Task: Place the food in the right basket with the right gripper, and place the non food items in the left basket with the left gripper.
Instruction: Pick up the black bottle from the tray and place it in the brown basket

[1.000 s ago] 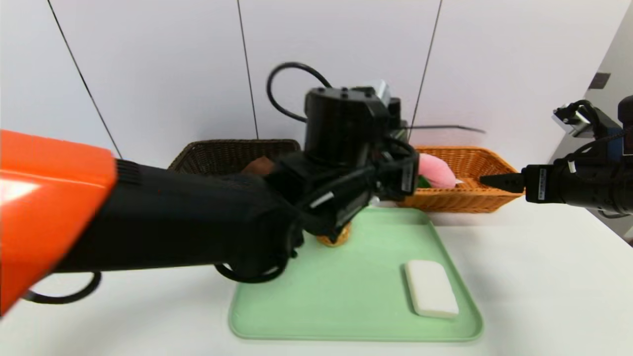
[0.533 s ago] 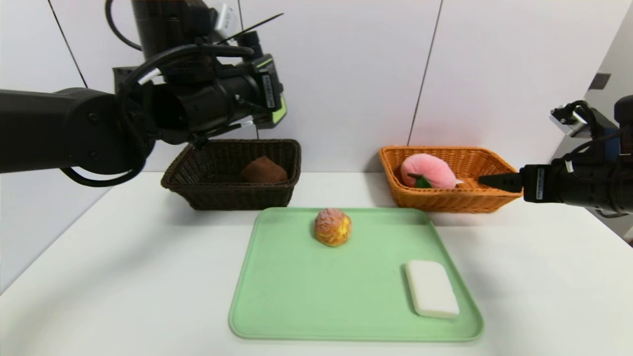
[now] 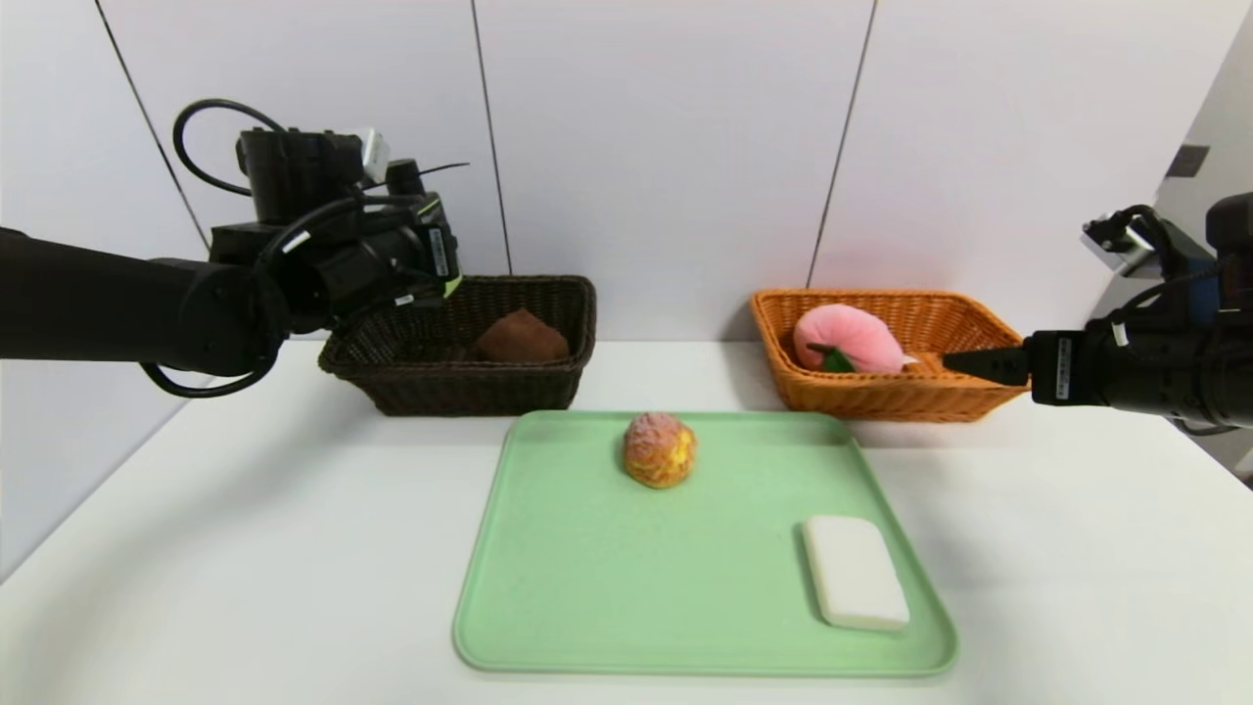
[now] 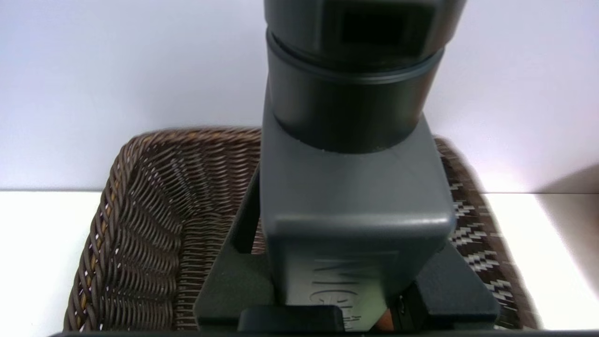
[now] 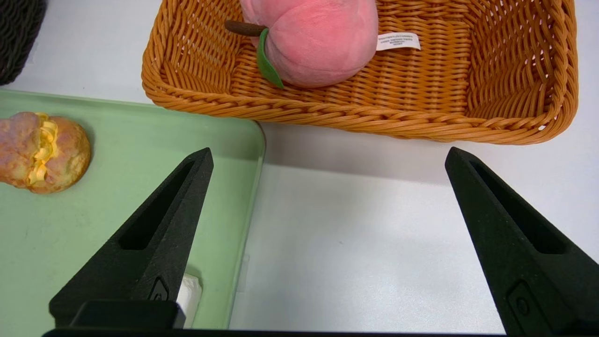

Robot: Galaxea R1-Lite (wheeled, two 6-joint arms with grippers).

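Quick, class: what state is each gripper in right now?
Left gripper: above the brown basket; closed on an object.
Right gripper: open, holding nothing, near the orange basket.

The left gripper has been swung off the tray and moved over the dark basket, uncovering the puff.

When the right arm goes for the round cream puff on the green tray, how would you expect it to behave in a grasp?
The round cream puff looks crusty with a yellow filling seam, so it is probably light and crushable. Its rounded shape may roll on the smooth green tray if nudged. The open right end effector should likely close gently.
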